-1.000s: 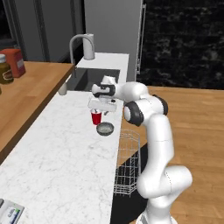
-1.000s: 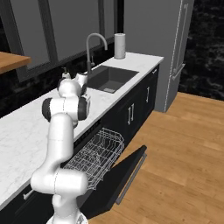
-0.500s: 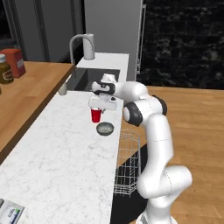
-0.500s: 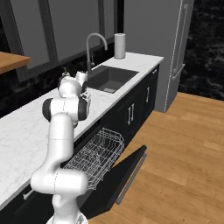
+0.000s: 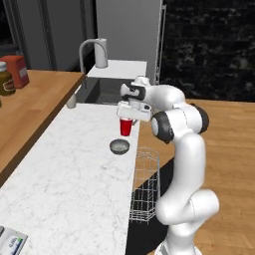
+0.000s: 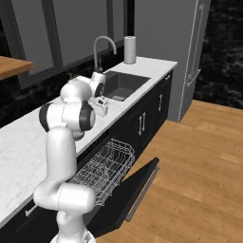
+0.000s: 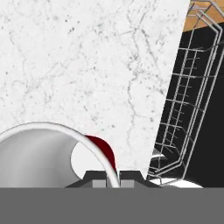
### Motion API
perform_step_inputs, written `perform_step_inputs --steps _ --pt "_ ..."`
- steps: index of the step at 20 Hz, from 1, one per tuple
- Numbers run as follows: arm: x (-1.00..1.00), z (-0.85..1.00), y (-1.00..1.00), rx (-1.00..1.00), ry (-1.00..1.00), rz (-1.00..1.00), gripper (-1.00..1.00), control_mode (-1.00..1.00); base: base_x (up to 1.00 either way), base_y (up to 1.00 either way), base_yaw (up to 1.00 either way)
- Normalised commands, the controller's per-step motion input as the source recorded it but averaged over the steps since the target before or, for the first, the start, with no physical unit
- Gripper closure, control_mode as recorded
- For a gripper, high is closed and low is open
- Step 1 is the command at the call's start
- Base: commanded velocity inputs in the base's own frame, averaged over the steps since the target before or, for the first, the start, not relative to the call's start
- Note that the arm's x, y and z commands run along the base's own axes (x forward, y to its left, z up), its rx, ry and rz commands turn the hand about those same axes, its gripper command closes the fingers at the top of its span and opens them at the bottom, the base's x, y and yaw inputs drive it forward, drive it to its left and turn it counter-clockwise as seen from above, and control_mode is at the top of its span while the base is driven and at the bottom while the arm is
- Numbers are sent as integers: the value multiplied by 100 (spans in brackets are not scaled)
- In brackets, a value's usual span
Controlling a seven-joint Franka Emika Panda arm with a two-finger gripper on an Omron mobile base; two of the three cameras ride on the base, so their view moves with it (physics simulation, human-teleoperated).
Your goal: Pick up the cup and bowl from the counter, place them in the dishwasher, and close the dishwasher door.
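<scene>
Lifted since a second ago: cup (image 5: 126, 127) up off the table (image 5: 69, 174), no longer standing beside the bowl (image 5: 119, 146). Pinched now by its rim between narrow jaws (image 5: 128, 113), hanging clear of the marble, rim arc close in the hand view with the red wall (image 7: 104, 151) just behind the tips.

Judged early in the task: cup picked but not yet racked; bowl untouched on the table, just below and slightly to the side of the jaws, near the table edge. Rack (image 6: 103, 168) pulled out and bare, down and off to the side of the jaws; door (image 6: 137, 189) dropped open, closing left for last.

White veined marble table, dark cabinets under it. Sink (image 6: 119, 85) and faucet (image 6: 103, 47) beyond the jaws, wooden shelf (image 5: 30, 102) across the table, wood floor (image 6: 199, 156) past the door.
</scene>
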Motion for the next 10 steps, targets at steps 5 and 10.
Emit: perform_step_inputs --steps 5,10 --pt "-100 4 -100 8 -5 -2 100 -100 0 0 0" --pt "-100 0 -100 6 -5 -1 100 -100 0 0 0"
